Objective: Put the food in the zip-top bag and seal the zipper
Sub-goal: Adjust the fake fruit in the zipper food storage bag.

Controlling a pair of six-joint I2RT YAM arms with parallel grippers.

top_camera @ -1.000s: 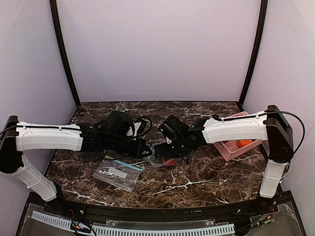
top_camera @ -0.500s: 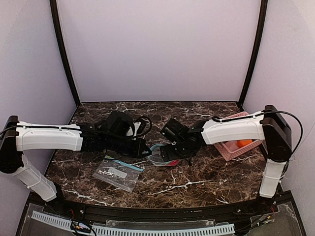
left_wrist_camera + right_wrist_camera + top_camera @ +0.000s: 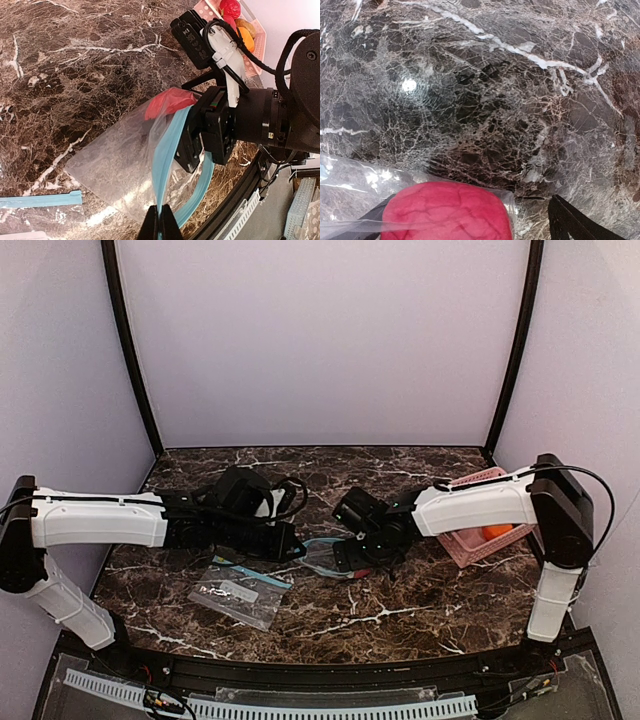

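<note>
Bagging stage. Zipper (image 3: 162, 170) was pinched by left gripper (image 3: 161, 227); red food piece (image 3: 440, 207) was found inside zip-top bag (image 3: 107, 160), right gripper (image 3: 470, 222) spread open. Withdrawal judged due.

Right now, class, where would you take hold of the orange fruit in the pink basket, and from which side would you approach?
Grip the orange fruit across its round middle, coming straight down from above. The pink basket walls it in and other fruit sits beside it, so sideways approaches look blocked; its top is exposed.
</note>
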